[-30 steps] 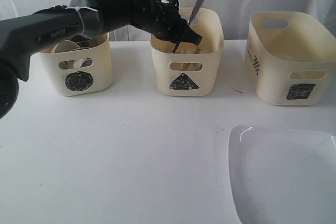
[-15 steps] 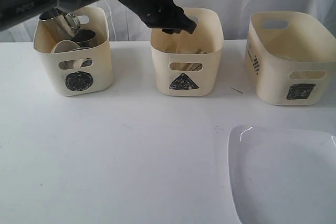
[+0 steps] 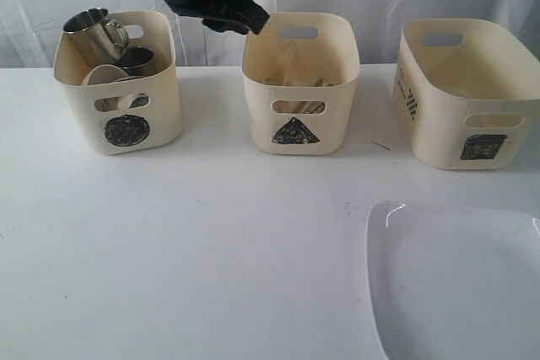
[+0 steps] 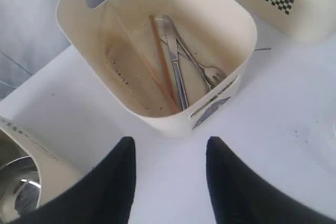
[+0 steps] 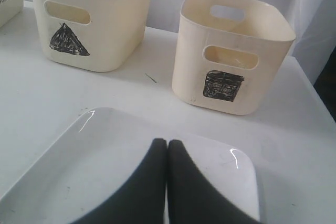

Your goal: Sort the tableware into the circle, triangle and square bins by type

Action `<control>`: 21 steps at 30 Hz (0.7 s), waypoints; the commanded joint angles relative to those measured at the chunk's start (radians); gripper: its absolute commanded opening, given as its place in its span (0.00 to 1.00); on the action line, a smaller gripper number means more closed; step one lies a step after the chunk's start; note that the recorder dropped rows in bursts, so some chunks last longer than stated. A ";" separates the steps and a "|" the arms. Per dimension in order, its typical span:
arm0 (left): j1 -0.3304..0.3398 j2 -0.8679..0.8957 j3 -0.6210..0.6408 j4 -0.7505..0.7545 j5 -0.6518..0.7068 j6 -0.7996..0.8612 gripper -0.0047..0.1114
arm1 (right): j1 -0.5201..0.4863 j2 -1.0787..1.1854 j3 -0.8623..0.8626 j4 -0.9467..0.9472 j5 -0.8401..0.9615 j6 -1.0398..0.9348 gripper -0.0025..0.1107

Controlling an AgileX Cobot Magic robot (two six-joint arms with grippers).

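The large white plate [image 3: 456,276] lies flat at the near right corner of the desk [image 3: 211,242], the one piece not yet in a bin. It looks glazed and rigid, so probably slippery, fairly heavy and liable to chip. Flat as it lies, only the upturned rim seems to offer a hold, best at the middle of one side. The right gripper [image 5: 167,145] is held off the plate's near side with its jaws closed together on nothing. They do not touch the glaze. The square bin [image 3: 468,94] stands beyond the plate at the far right edge, the triangle bin [image 3: 295,82] mid-back. The left gripper [image 4: 169,145], jaws apart and empty, hovers by the triangle bin, well apart from the plate.
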 commanded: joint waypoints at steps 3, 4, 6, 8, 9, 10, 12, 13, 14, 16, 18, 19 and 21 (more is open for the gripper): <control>0.002 -0.232 0.198 -0.012 0.013 0.027 0.45 | 0.003 -0.006 0.007 -0.003 -0.009 0.001 0.02; 0.002 -0.280 0.232 -0.012 0.011 0.032 0.45 | 0.003 -0.006 0.007 -0.003 -0.009 0.001 0.02; 0.002 -0.353 0.305 -0.012 0.011 0.041 0.45 | 0.003 -0.006 0.007 -0.003 -0.009 0.001 0.02; 0.002 -0.440 0.373 -0.012 0.003 0.041 0.45 | 0.003 -0.006 0.007 -0.003 -0.009 0.001 0.02; 0.002 -0.487 0.411 -0.012 -0.006 0.039 0.45 | 0.003 -0.006 0.007 -0.003 -0.009 0.001 0.02; 0.002 -0.534 0.452 -0.012 -0.017 0.039 0.45 | 0.003 -0.006 0.007 -0.003 -0.009 0.001 0.02; 0.002 -0.621 0.524 -0.012 -0.036 0.039 0.45 | 0.003 -0.006 0.007 -0.003 -0.009 0.001 0.02; 0.002 -0.670 0.564 -0.012 -0.041 0.039 0.45 | 0.003 -0.006 0.007 -0.003 -0.009 0.001 0.02; 0.002 -0.708 0.602 -0.012 -0.041 0.039 0.45 | 0.003 -0.006 0.007 -0.003 -0.009 0.001 0.02; 0.002 -0.802 0.676 -0.013 -0.041 0.022 0.45 | 0.003 -0.006 0.007 -0.003 -0.009 0.001 0.02; 0.002 -0.886 0.739 -0.013 -0.039 0.003 0.45 | 0.003 -0.006 0.007 -0.003 -0.009 0.001 0.02; 0.002 -0.934 0.772 -0.013 -0.039 -0.009 0.45 | 0.003 -0.006 0.007 -0.003 -0.009 0.001 0.02; 0.002 -1.025 0.824 -0.013 -0.037 -0.034 0.45 | 0.003 -0.006 0.007 -0.003 -0.009 0.001 0.02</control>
